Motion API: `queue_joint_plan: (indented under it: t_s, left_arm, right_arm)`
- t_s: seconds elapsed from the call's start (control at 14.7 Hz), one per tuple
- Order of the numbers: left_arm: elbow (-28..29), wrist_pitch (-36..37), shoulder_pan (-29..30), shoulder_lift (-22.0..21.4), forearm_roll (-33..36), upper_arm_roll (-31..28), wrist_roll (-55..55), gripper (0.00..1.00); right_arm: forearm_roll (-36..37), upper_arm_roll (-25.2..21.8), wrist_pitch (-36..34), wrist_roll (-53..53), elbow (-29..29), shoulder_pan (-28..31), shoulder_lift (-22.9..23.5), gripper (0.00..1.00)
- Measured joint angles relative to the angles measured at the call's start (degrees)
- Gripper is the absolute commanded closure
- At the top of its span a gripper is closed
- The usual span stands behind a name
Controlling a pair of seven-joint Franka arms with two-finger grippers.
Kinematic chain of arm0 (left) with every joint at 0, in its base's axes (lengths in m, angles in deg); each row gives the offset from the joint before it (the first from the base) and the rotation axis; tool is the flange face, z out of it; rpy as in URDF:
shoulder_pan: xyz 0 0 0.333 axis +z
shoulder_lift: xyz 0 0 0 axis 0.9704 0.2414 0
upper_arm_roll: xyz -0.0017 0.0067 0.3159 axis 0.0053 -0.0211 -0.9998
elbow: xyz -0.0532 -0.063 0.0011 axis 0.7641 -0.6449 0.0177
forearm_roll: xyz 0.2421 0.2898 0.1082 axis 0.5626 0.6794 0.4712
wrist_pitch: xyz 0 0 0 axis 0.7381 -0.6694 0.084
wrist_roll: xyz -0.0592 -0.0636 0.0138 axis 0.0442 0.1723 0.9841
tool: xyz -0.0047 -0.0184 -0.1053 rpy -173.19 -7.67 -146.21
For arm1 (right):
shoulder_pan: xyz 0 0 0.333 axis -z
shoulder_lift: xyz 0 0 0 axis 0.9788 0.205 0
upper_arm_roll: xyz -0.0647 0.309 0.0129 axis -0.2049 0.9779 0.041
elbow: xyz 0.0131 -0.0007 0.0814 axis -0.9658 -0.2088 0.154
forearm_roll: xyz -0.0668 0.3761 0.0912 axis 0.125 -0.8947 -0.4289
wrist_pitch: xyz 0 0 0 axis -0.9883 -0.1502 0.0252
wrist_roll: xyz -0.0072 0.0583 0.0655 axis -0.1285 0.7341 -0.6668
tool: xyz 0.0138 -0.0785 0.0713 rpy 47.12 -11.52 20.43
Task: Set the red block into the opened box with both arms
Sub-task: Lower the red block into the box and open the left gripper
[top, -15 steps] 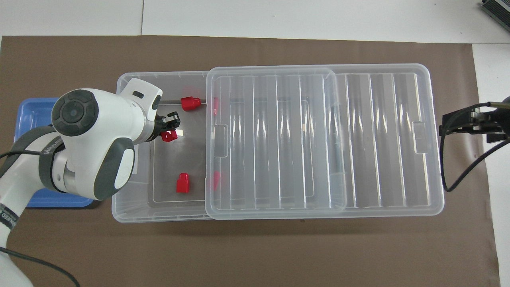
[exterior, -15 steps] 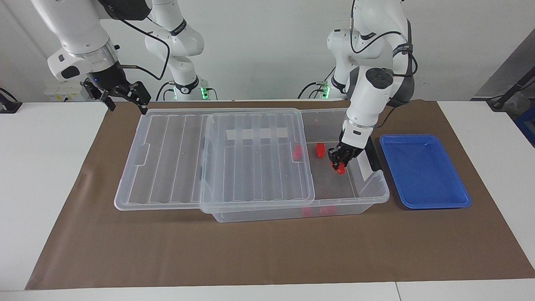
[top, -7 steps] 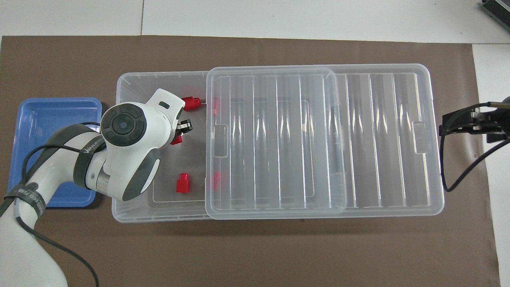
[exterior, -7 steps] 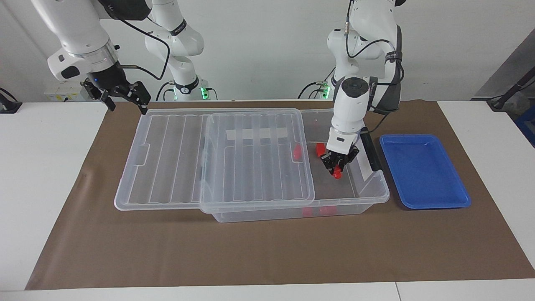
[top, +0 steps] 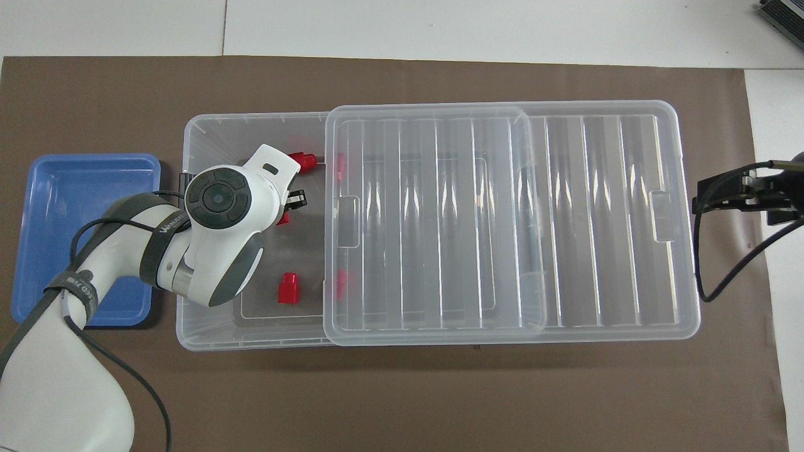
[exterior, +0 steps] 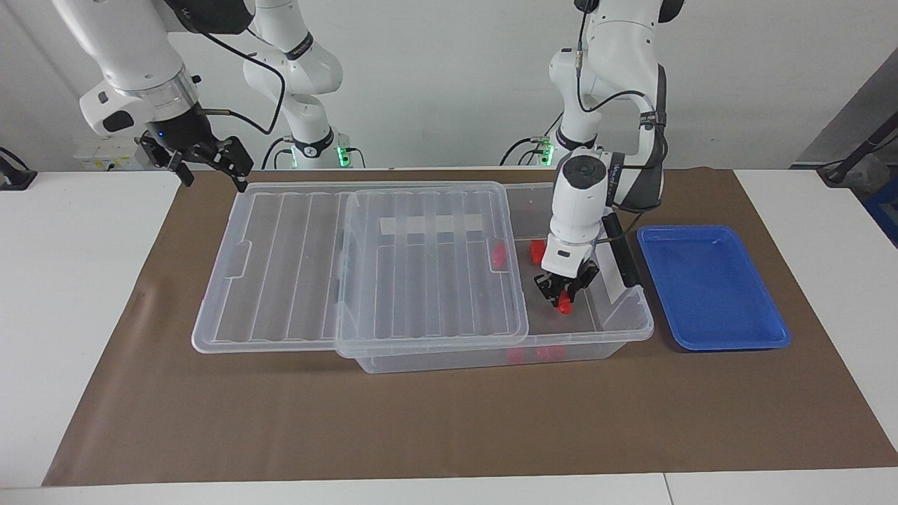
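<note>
the left gripper (exterior: 563, 293) hangs inside the open end of the box (exterior: 617, 335), its jaws clenched on the red block (exterior: 565, 304), which sits low in the box, just above or at its floor; contact with the floor cannot be told. the lid (exterior: 361, 270) is slid toward the right arm's end of the desk, leaving this end uncovered. other red blocks lie in the box: one (top: 289, 289) nearer to the robots and one (top: 306, 162) farther from them than the held block. to finish the step well, the block should be lowered until it rests on the floor, the jaws released only then, and the gripper lifted straight up, clear of the lid's edge and the box wall. a release from height may let the block bounce or tip. the right gripper (exterior: 210, 160) waits with its jaws released above the desk at the lid's outer end. the blue tray (exterior: 708, 287) lies beside the box.
</note>
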Motion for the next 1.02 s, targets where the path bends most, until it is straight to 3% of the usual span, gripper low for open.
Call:
queue_joint_plan:
  t_s: [0.55, 0.68, 0.75, 1.02]
  left_arm:
    - [2.9, -5.1, 0.7, 0.4, 0.1, -0.6, 0.0, 1.00]
    - [2.9, -5.1, 0.7, 0.4, 0.1, -0.6, 0.0, 0.35]
    - [2.9, -5.1, 0.8, 0.4, 0.1, -0.6, 0.0, 0.07]
    - [3.2, -5.1, 0.9, 0.5, 0.1, -0.6, 0.0, 0.02]
  right_arm:
    - [0.0, 0.0, 0.0, 0.0, 0.0, 0.0, 0.0, 0.00]
    - [0.0, 0.0, 0.0, 0.0, 0.0, 0.0, 0.0, 0.00]
    - [0.0, 0.0, 0.0, 0.0, 0.0, 0.0, 0.0, 0.00]
    - [0.0, 0.0, 0.0, 0.0, 0.0, 0.0, 0.0, 0.00]
